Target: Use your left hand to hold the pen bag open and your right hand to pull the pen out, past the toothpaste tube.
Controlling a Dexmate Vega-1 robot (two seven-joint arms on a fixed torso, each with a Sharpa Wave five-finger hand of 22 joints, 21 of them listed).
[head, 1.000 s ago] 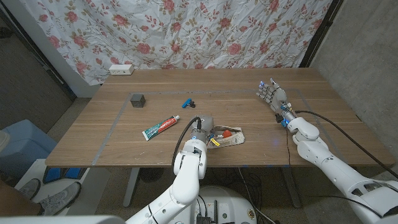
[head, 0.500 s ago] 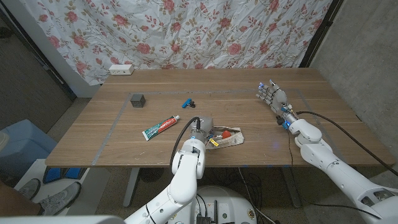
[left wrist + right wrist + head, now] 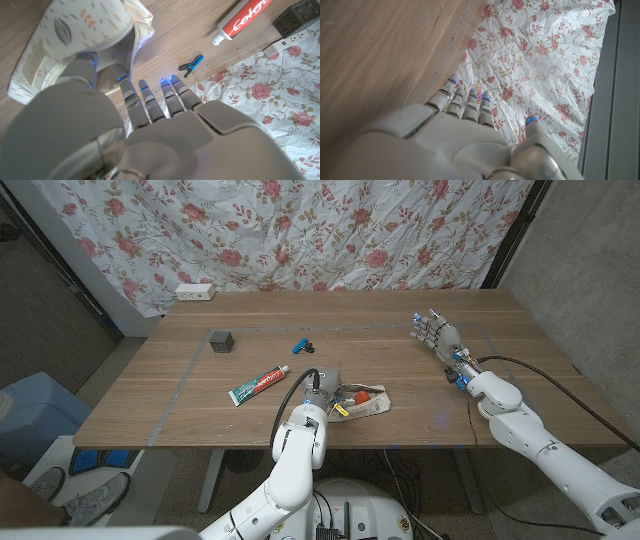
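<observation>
Holding the pen bag (image 3: 365, 401) mouth, left hand (image 3: 327, 387) fingers grip; Colgate toothpaste tube (image 3: 241, 19) lies at its ten o'clock; right hand (image 3: 436, 333) spread wide.

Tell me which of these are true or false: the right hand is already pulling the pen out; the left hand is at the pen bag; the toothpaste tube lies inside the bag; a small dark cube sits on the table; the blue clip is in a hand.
1. The right hand is pulling the pen out: false. It is open, far from the pen bag.
2. The left hand is at the pen bag: true.
3. The toothpaste tube lies inside the bag: false. It lies on the table, on the left hand's far side from the bag.
4. A small dark cube sits on the table: true.
5. The blue clip is in a hand: false. It lies alone on the table.
</observation>
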